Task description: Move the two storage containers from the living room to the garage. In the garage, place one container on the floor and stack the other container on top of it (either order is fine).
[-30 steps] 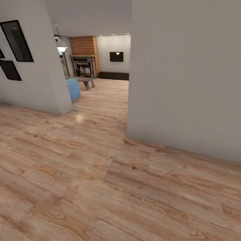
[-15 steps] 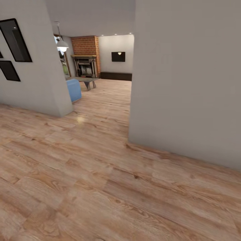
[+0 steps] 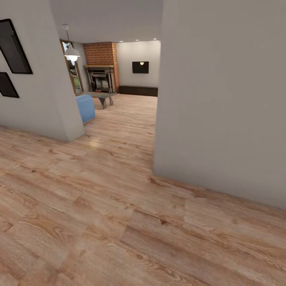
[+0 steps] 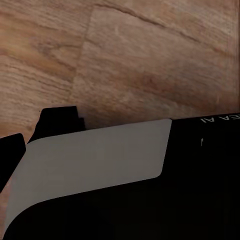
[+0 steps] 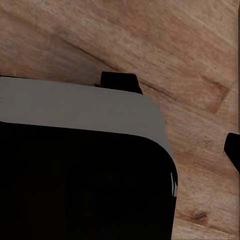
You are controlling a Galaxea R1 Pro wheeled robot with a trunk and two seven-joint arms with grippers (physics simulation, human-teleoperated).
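Both grippers' states could not be told: each wrist view showed black-and-grey robot body [image 4: 100,165] over light wood-plank flooring [image 3: 119,222]. Ahead, between white walls [image 3: 222,99], lay the living room [image 3: 127,99] with its red-brick fireplace [image 3: 101,65], black wall TV [image 3: 140,67], and long dark-brown cabinet [image 3: 138,91].

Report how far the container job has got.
Nothing looks done. The head view faces a wood-plank hallway leading to the living room, with its brick fireplace, wall TV and low dark cabinet far ahead. In hand: the approach to that room. Left: picking up both containers, carrying them to the garage and stacking them.
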